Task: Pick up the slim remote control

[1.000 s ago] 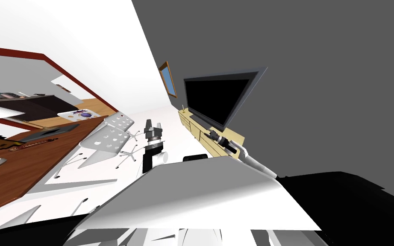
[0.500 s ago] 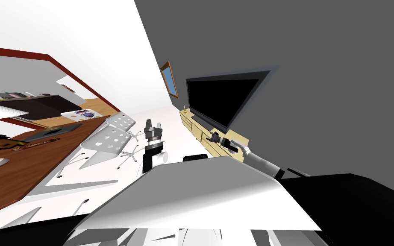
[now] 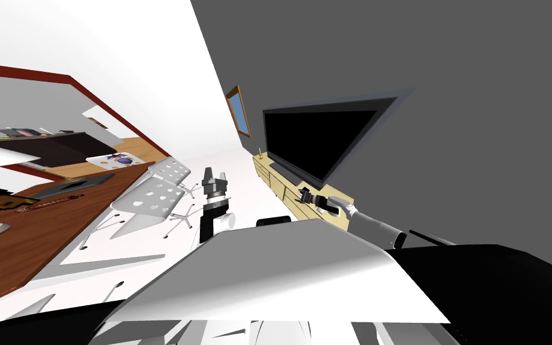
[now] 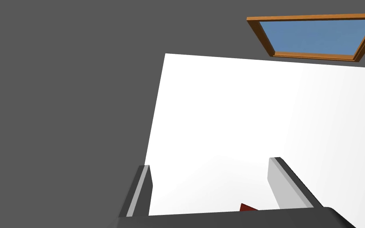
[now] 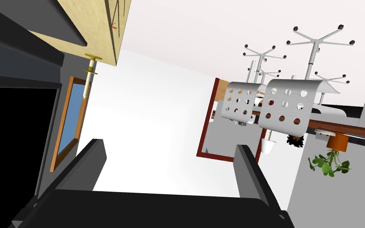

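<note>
Left side first: the brown table (image 3: 41,233) and the white hole-punched chairs (image 3: 155,194) off its edge haven't budged. They look barely shifted in my head view over the last second. The left gripper (image 3: 214,175) is parked upright in the middle of the head view, same spot as before. Its claw is spread wide with nothing in it.

The real change is further right. More of the TV (image 3: 317,138) is showing now. The right gripper (image 3: 303,194) has crept along above the near end of the light wood cabinet (image 3: 275,179). Its forearm has dropped flatter than it was a second ago. That claw is spread open too, and empty. Its wrist cam looks past the cabinet's corner and out across the room at the chairs, not down at the cabinet top.

As for the remote, honestly I can't pick it out for sure. There's a slim dark strip (image 3: 284,171) along the cabinet top under the TV, but that could just be the TV's foot. Going by where the arm is heading, my guess is the remote lies on the cabinet top near that gripper.

So this is still the approach. Nothing is grabbed, and the wrist probably needs to tip down before any grab.
</note>
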